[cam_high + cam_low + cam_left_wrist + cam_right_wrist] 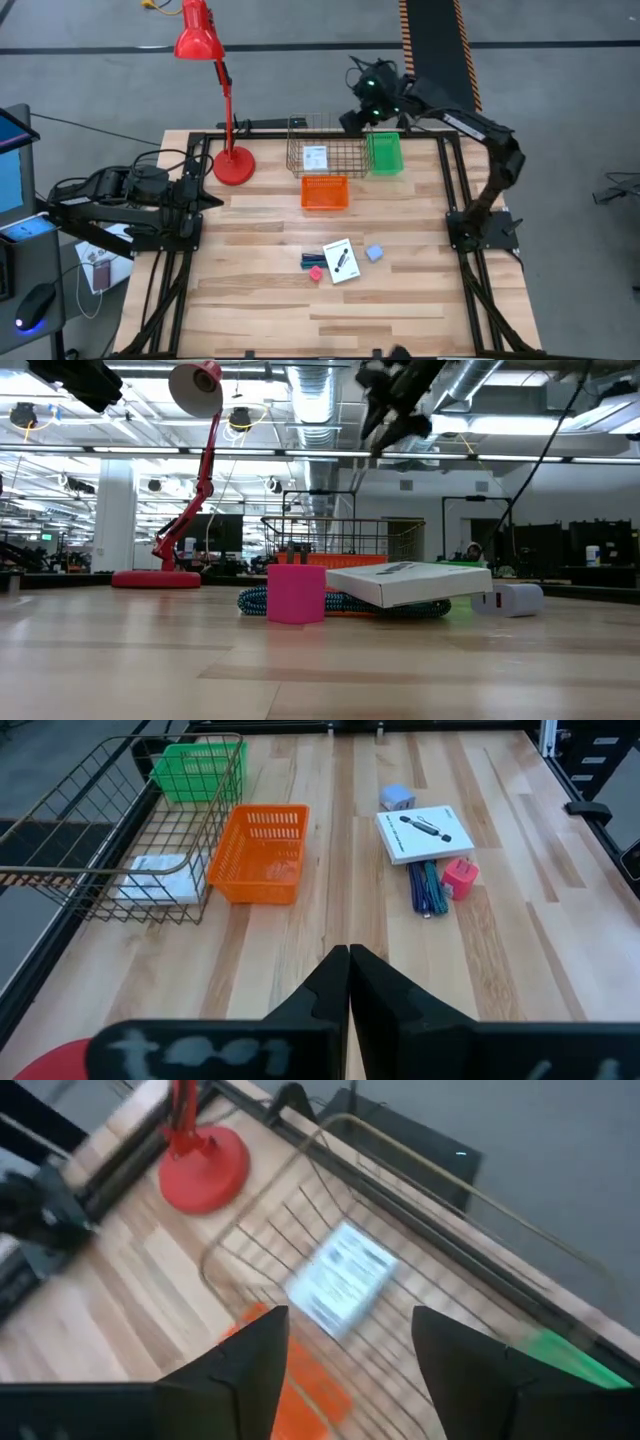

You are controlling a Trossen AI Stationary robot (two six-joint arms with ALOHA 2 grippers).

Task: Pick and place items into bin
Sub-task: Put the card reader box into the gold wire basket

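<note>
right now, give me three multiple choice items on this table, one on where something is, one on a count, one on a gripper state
1. Where does the white printed card that is off the tabletop lie?
A. in the gold wire basket
B. in the orange plastic basket
C. in the green plastic basket

2. How many baskets stand on the wooden table?
A. two
B. three
C. four

3. How are the left gripper's fingers?
A. wide open
B. shut on the pink block
C. shut, holding nothing

Answers:
1. A, the high view and left wrist view show the card inside the wire basket.
2. B, one wire, one orange and one green.
3. C, the left wrist view shows the two dark fingers pressed together with nothing between them; the right gripper, above the wire basket, is open.
</note>
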